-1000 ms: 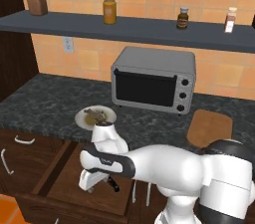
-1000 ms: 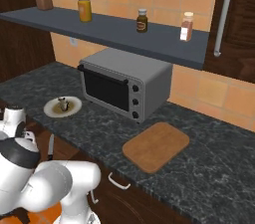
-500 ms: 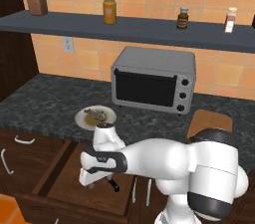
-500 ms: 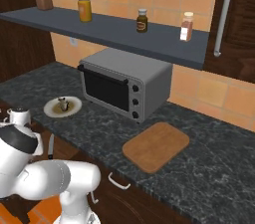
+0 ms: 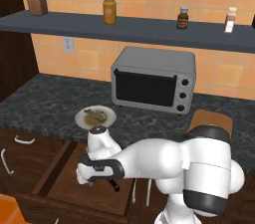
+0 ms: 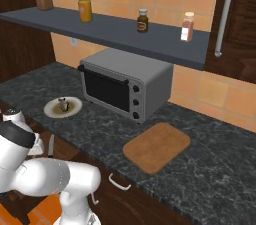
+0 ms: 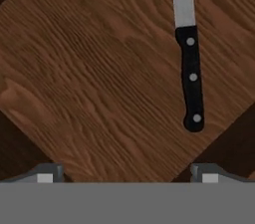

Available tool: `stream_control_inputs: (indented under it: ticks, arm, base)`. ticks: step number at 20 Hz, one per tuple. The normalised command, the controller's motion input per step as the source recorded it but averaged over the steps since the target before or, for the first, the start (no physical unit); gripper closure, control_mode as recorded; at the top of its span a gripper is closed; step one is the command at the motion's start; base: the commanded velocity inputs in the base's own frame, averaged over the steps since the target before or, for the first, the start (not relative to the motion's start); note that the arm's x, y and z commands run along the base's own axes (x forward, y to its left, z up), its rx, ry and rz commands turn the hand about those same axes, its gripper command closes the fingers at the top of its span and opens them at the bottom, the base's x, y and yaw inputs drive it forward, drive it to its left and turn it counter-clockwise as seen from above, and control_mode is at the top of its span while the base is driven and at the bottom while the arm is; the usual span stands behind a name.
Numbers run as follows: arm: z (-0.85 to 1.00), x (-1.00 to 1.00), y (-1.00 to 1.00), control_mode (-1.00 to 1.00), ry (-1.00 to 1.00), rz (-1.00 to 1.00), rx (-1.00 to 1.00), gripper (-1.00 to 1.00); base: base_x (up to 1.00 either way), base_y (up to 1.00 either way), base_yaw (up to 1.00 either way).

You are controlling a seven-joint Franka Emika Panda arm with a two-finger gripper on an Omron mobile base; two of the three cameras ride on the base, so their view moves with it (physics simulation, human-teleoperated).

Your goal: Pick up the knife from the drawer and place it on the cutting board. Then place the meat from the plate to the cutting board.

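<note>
**Gripper open above the knife in the drawer**

The gripper [image 7: 127,173], jaws spread wide and empty, hangs over the open drawer [image 5: 74,180]. On the drawer floor lies the knife [image 7: 189,58], off toward one fingertip. It looks light, stiff and thin, its blade likely slippery, so the black handle is the better place to grip.

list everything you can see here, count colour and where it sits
knife: 1, black handle, silver blade, flat on the drawer floor
drawer: 1, dark brown, pulled open below the counter
plate: 1, white, counter left of the oven
meat: 1, brownish, on the plate
cutting board: 1, light brown, counter right of the oven
toaster oven: 1, grey, back of counter
jars and bottles: 4, mixed colours, along the shelf
hand: 1, dark tips, open above the drawer, knife off toward one finger
</note>
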Motion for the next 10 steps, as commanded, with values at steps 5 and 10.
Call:
stream_control_inputs:
  ticks: [5, 10]
  arm:
    - [-0.28, 0.12, -0.36, -1.0, -0.17, -0.02, 0.0, -1.0]
    - [-0.1, 0.39, -0.23, -1.0, -0.01, 0.0, 0.0, -1.0]
  base:
    - [0.0, 0.0, 0.0]
    - [0.0, 0.0, 0.0]
